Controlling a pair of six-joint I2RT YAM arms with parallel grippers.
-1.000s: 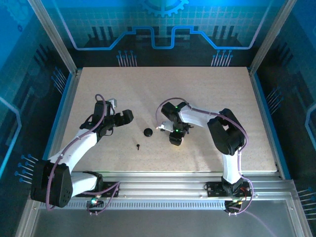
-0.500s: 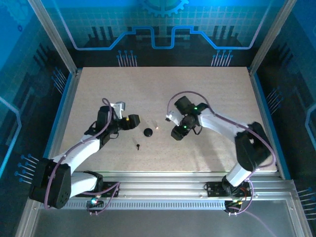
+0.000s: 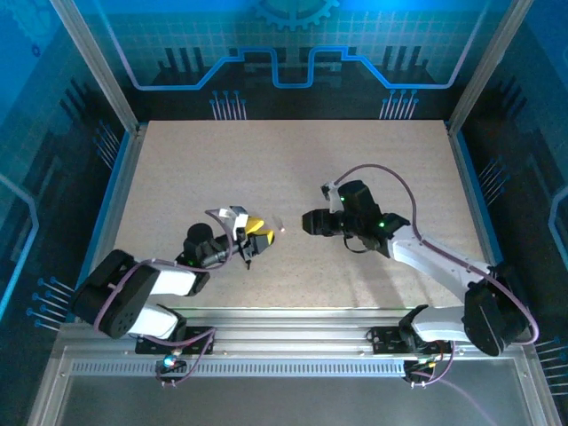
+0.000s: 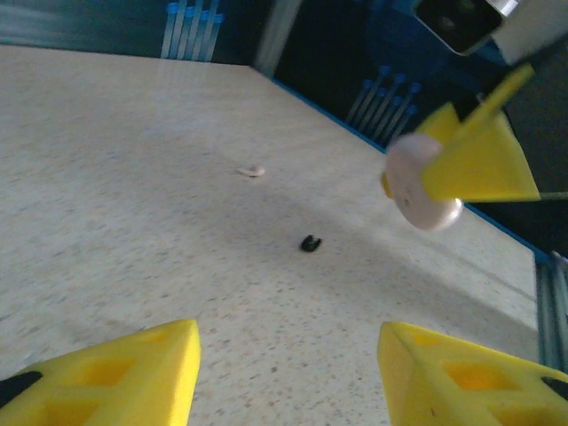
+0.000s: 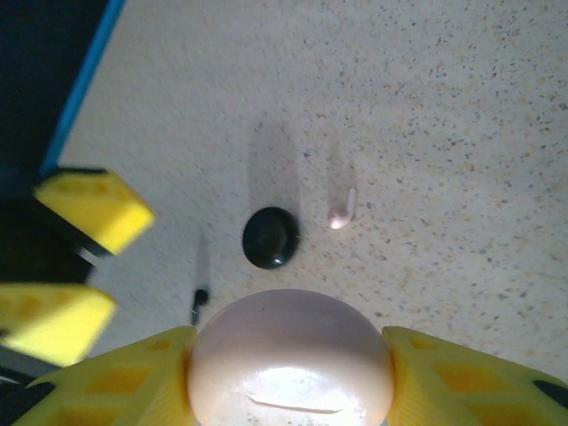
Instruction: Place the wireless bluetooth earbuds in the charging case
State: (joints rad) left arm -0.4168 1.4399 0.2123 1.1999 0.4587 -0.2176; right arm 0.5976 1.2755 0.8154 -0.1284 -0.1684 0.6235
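Note:
A small round black puck lies flat on the speckled table. A tiny black earbud (image 5: pixel 199 302) with a short stem lies near it, toward my left gripper; in the left wrist view a small black piece (image 4: pixel 310 242) lies ahead of the fingers. My right gripper (image 5: pixel 288 364) (image 3: pixel 308 222) hovers above the table, shut on a white glossy round object (image 5: pixel 290 355) with a thin seam. My left gripper (image 4: pixel 288 373) (image 3: pixel 255 235) stands open just left of the puck, bare table between its yellow fingers.
A small white stemmed piece (image 5: pixel 342 210) (image 4: pixel 251 170) (image 3: pixel 282 230) lies on the table beside the black puck, between the two grippers. The blue table rim (image 4: pixel 417 169) runs behind them. Bare tabletop (image 3: pixel 293 160) stretches toward the back wall.
My left gripper swung down and right to the black pieces, its jaws narrowing. My right gripper lifted off the table and pulled back and up with the white round object.

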